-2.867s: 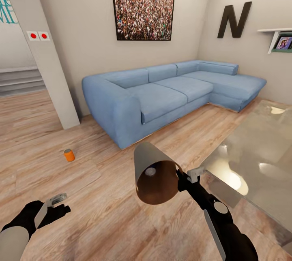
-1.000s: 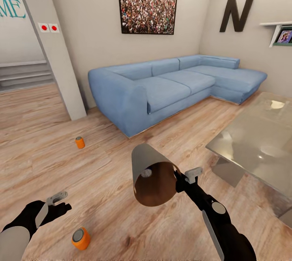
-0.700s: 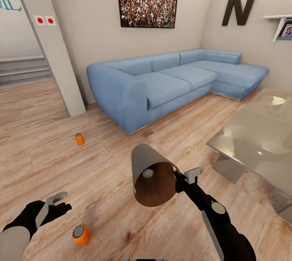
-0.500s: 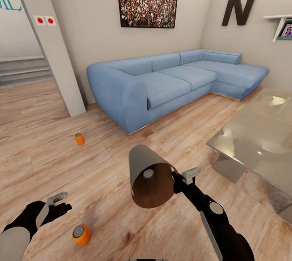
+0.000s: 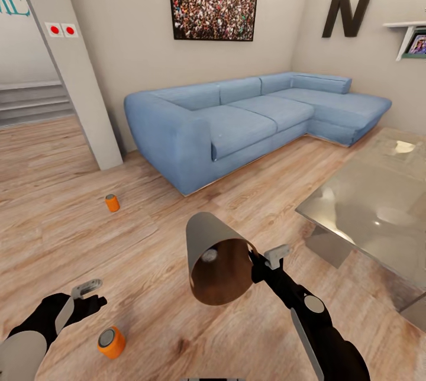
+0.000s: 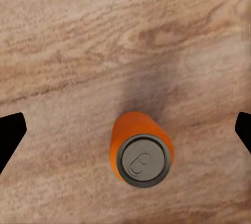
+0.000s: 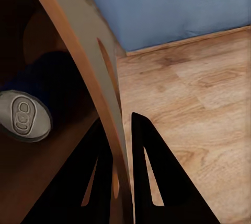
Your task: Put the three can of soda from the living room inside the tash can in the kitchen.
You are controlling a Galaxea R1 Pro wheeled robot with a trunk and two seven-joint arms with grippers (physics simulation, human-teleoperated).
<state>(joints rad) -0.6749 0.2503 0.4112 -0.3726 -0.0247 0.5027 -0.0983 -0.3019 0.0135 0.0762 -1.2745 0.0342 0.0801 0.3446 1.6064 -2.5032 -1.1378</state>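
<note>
Two orange soda cans stand upright on the wood floor: a near can [image 5: 110,342] and a far can [image 5: 112,202] by the pillar. My left gripper [image 5: 89,294] hangs open just above and beside the near can [image 6: 141,148]; in the left wrist view its fingertips [image 6: 10,132] stand wide apart on either side of it. My right gripper [image 5: 260,264] is shut on the rim of the tash can [image 5: 218,258], held tilted on its side with its brown inside facing me. The dark blue can [image 7: 21,112] lies inside the tash can [image 7: 99,93].
The blue corner sofa [image 5: 236,123] runs along the back wall under a framed picture. A glass low table [image 5: 373,209] stands at the right, close to my right arm. A grey pillar [image 5: 77,85] rises at the left, with steps behind it.
The camera backed away and shifted, bringing the near orange can into view. In the last half second the left gripper crept closer over that can, and the held tash can shifted slightly.
</note>
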